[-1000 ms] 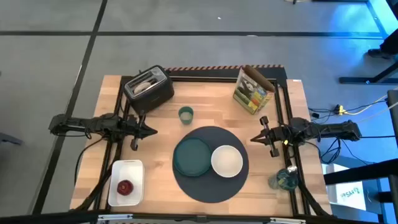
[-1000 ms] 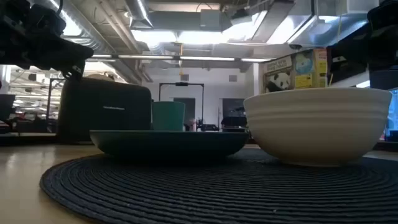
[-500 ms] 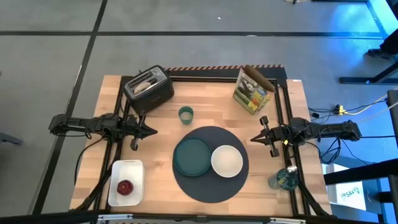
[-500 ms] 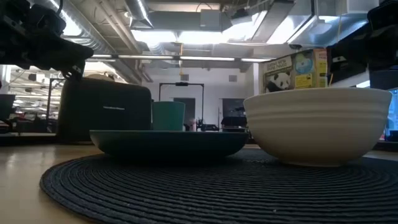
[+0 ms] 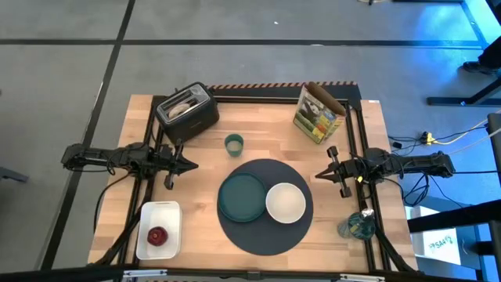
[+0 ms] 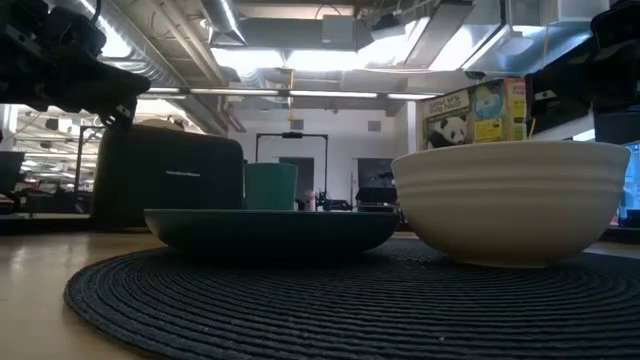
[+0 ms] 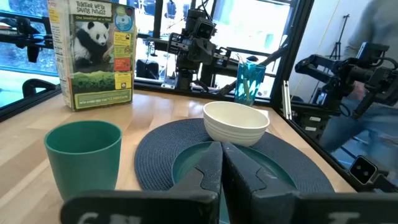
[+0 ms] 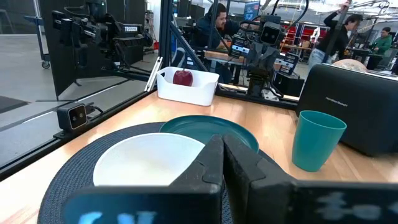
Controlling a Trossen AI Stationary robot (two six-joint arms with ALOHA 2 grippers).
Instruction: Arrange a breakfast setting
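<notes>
A dark round mat (image 5: 264, 205) lies on the table's near middle. On it sit a teal plate (image 5: 241, 197) and a white bowl (image 5: 286, 202). A small green cup (image 5: 233, 144) stands behind the mat. A red fruit (image 5: 157, 235) lies in a white tray (image 5: 159, 220) at the near left. The yellow cereal box (image 5: 318, 113) stands at the far right. A bagel (image 5: 182, 106) sticks out of the black toaster (image 5: 188, 113). My left gripper (image 5: 190, 165) is shut and empty at the left edge. My right gripper (image 5: 321, 173) is shut and empty at the right edge. The spoon sticks out of the glass at the near right.
A glass with blue-green things (image 5: 359, 225) stands at the near right corner. A black frame runs along the table's far, left and right sides. People show in the room beyond the table in the right wrist view (image 8: 217, 18).
</notes>
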